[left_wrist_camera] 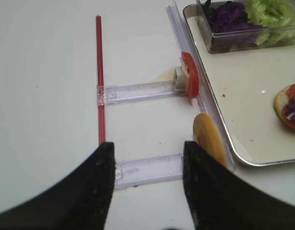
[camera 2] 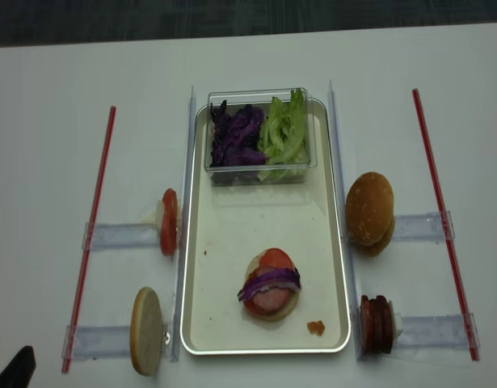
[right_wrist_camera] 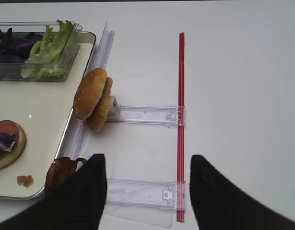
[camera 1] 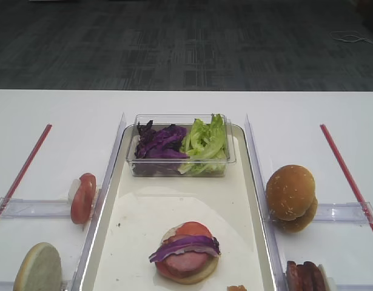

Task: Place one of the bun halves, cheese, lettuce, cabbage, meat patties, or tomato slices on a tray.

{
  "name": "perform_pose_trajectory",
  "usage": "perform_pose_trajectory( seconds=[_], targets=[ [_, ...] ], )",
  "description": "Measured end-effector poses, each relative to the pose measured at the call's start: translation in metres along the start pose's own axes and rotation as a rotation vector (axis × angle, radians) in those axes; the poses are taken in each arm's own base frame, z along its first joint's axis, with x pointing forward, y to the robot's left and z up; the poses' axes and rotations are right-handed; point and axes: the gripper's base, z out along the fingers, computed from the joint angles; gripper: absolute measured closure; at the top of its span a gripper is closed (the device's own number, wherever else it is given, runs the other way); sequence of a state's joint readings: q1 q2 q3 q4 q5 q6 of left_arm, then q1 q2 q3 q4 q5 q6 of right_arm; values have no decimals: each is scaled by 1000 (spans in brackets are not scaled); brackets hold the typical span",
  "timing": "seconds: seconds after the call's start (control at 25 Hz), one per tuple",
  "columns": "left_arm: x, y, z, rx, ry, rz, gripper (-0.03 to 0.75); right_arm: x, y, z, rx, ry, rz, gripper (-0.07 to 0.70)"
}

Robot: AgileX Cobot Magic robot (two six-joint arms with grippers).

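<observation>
On the cream tray [camera 1: 122, 227] [camera 2: 224, 323] a stack stands: a pale bun half, a meat patty, a tomato slice and a purple cabbage strip [camera 1: 185, 245] [camera 2: 269, 283] on top. Golden bun halves [camera 1: 290, 197] [right_wrist_camera: 92, 98] lean right of the tray, with dark meat patties [camera 2: 377, 323] [right_wrist_camera: 61, 172] nearer. On the left stand tomato slices [camera 1: 83, 197] [left_wrist_camera: 190, 80] and a pale bun half [camera 1: 37, 268] [left_wrist_camera: 209, 139]. My left gripper [left_wrist_camera: 147, 151] and right gripper [right_wrist_camera: 147, 163] are open and empty, each over a clear holder. Cheese is out of view.
A clear tub [camera 1: 180, 145] [camera 2: 260, 133] at the tray's far end holds purple cabbage [camera 1: 159, 142] and green lettuce [camera 1: 204, 139]. Red rods [right_wrist_camera: 181, 120] [left_wrist_camera: 100, 76] and clear plastic rails [right_wrist_camera: 145, 115] [left_wrist_camera: 137, 91] lie on both sides. A small orange scrap [camera 2: 316, 327] lies on the tray.
</observation>
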State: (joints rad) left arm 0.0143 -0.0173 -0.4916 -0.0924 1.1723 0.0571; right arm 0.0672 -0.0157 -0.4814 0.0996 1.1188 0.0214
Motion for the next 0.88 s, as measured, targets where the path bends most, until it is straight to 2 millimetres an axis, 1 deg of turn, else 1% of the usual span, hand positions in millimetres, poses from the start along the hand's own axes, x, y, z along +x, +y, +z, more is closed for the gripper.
perform_pose_trajectory(
  seconds=[0.88],
  targets=[
    [0,0,0,0,0,0,368,0,0,0,0,0,-4,230]
  ],
)
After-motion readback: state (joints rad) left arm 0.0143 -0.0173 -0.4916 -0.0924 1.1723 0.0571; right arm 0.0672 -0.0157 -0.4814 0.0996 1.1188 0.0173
